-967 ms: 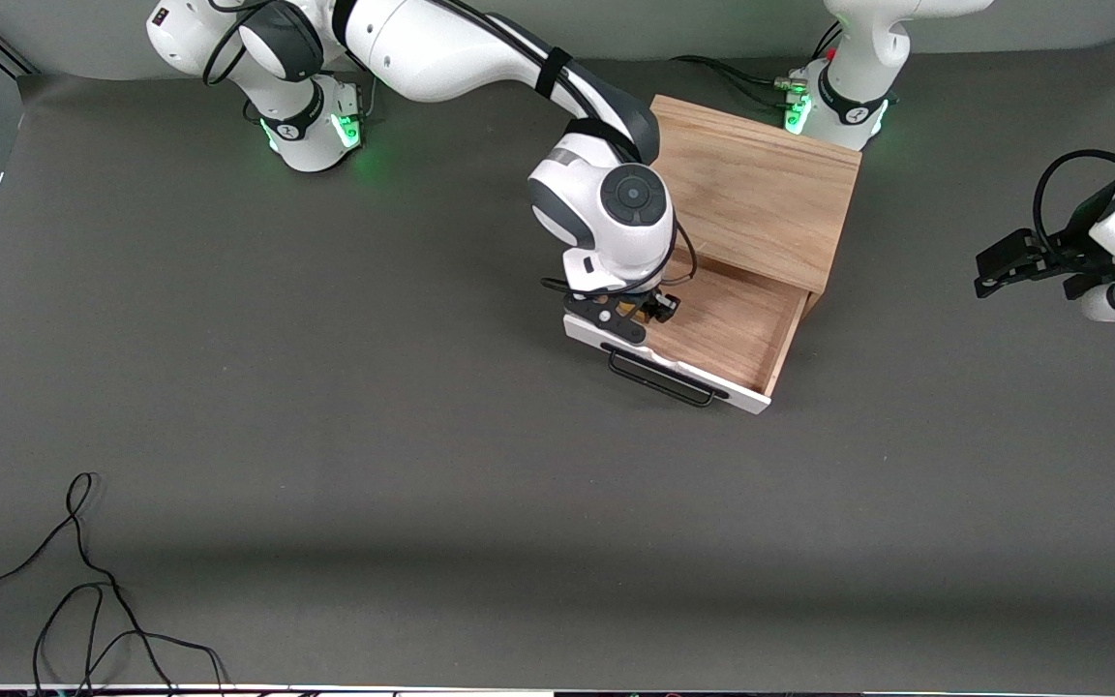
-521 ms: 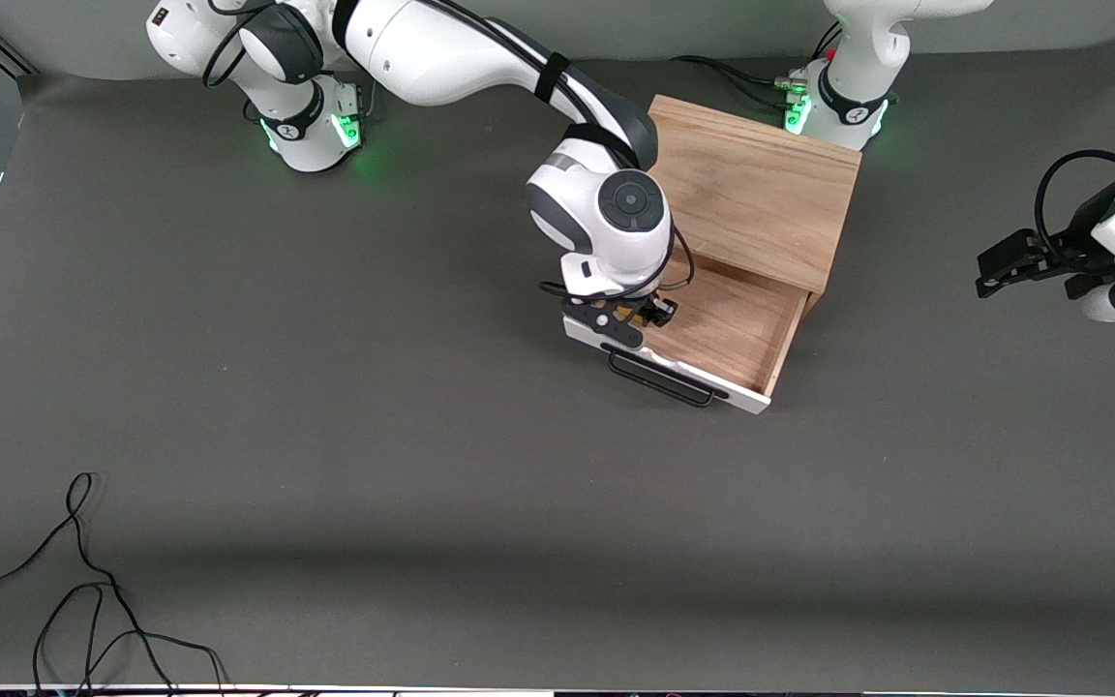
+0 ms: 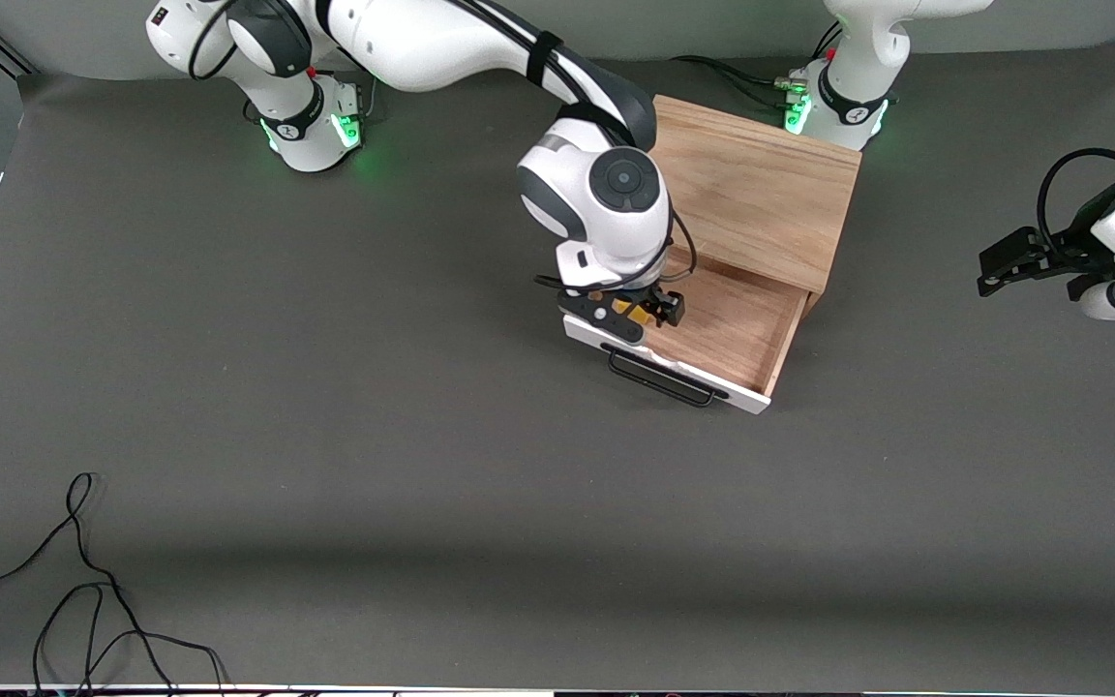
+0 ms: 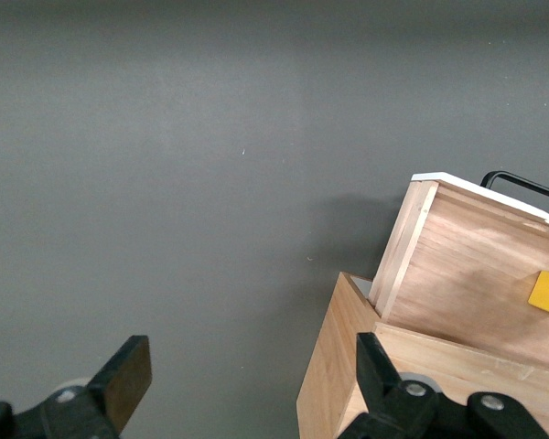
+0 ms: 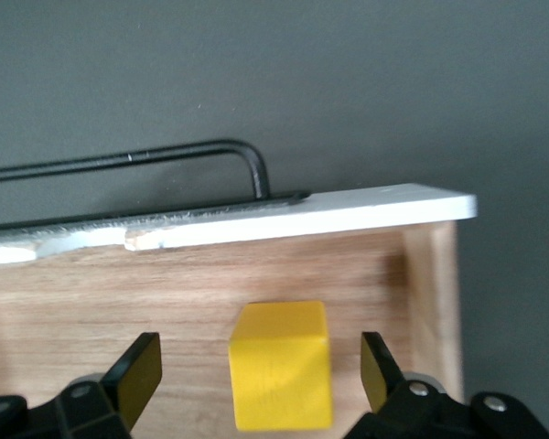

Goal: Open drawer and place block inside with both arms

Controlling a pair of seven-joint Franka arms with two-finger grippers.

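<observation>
Front view: the oak cabinet [image 3: 759, 189] sits on the matte grey surface [image 3: 325, 436], its white-fronted drawer [image 3: 741, 334] pulled out. The right gripper [image 3: 630, 310] hangs over the drawer, and the left gripper [image 3: 1008, 261] waits over the surface at the left arm's end.

Left wrist view: jaws spread, grasping nothing.

Right wrist view: the smooth yellow cube [image 5: 281, 364] lies on the drawer's wood floor, released between parted jaws, near the black wire handle [image 5: 137, 178].

The drawer [image 3: 724, 334] stands pulled out of the oak cabinet [image 3: 759, 189]. The right gripper [image 3: 632, 312] hangs over its right-arm end, fingers spread around the yellow block [image 3: 622, 306]. The left gripper [image 3: 1008, 263] waits open at the table's left-arm edge.
</observation>
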